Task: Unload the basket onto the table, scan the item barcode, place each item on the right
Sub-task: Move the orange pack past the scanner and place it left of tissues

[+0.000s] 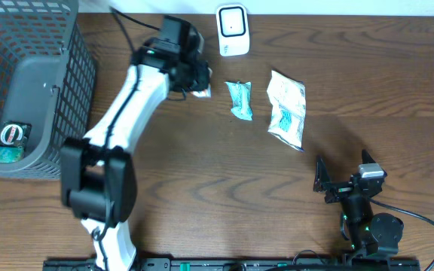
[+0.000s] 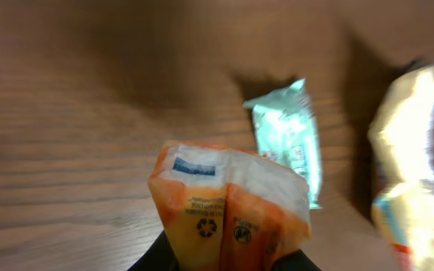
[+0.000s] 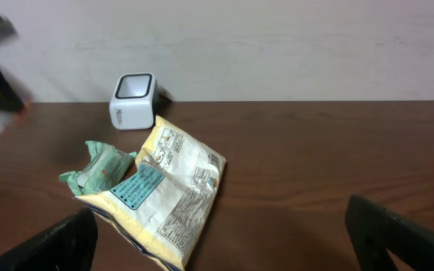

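Note:
My left gripper [image 1: 200, 81] is shut on a small orange and white snack packet [image 2: 228, 207], held above the table a little left of and in front of the white barcode scanner [image 1: 233, 30]. The packet's back seam and recycling marks face the left wrist camera; a blue barcode shows on it. On the table to the right of the packet lie a teal packet [image 1: 240, 100] and a yellow and white bag [image 1: 287, 109]. My right gripper [image 1: 343, 178] stands open near the front right, nothing between its fingers, facing the bag [image 3: 168, 192] and the scanner [image 3: 134, 100].
A grey wire basket [image 1: 59, 83] stands at the far left with a round-labelled item [image 1: 12, 134] and a green packet [image 1: 4, 154] inside. My left arm's black cable runs above the table by the scanner.

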